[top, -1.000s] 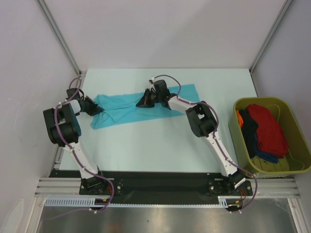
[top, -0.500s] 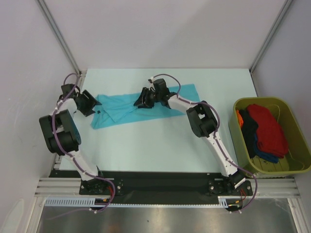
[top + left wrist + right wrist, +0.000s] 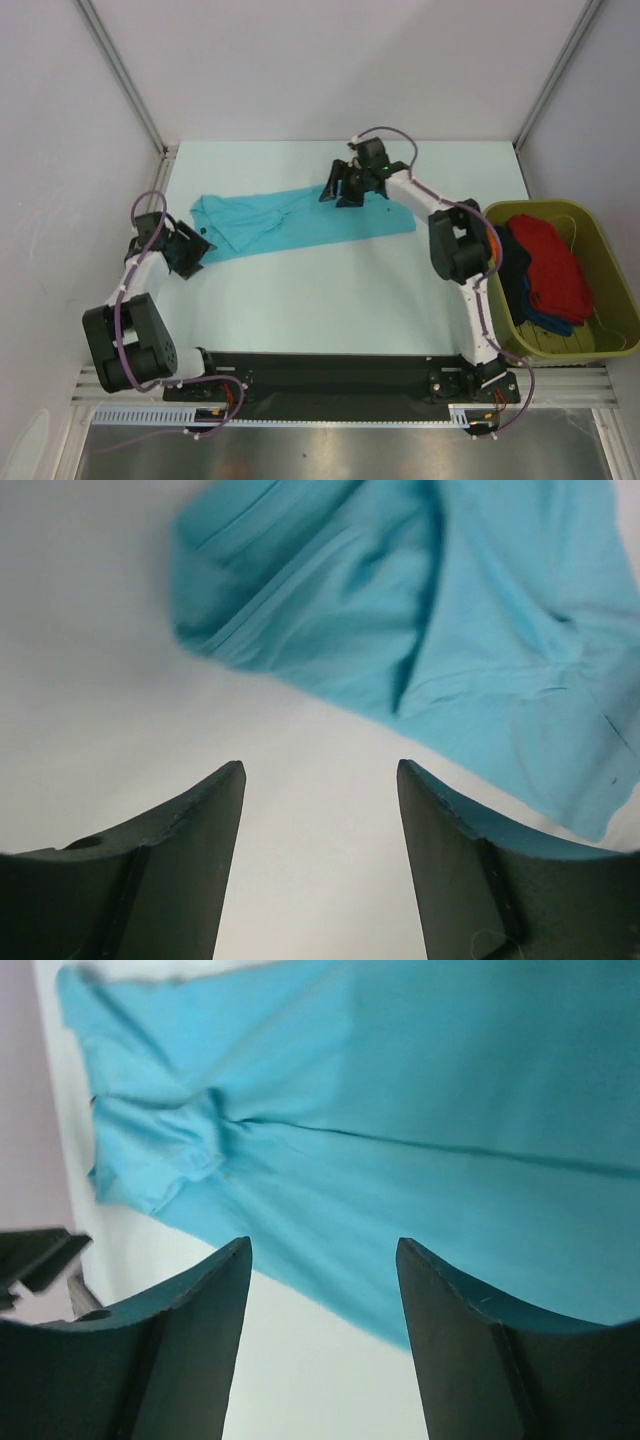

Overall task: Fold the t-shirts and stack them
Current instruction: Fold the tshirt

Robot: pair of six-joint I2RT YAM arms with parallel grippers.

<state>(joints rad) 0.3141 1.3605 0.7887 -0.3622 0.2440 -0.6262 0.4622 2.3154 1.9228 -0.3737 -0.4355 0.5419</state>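
Shirt [image 3: 300, 213] spread on desk [image 3: 330, 290], fold pending
Left claw [image 3: 192, 250] at its 8 o'clock, right claw [image 3: 335, 190] at 1, both wide open, empty; pinch edges squarely, lift together.

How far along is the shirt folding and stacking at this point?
Done: no folded stack shows yet. In hand: the turquoise shirt lies stretched out in a long strip, wrinkled at its left end. Both claws are open, the left claw just short of that end and the right claw over its far edge. Left: finish folding it, then do the red shirt and dark shirts heaped in the green tub.
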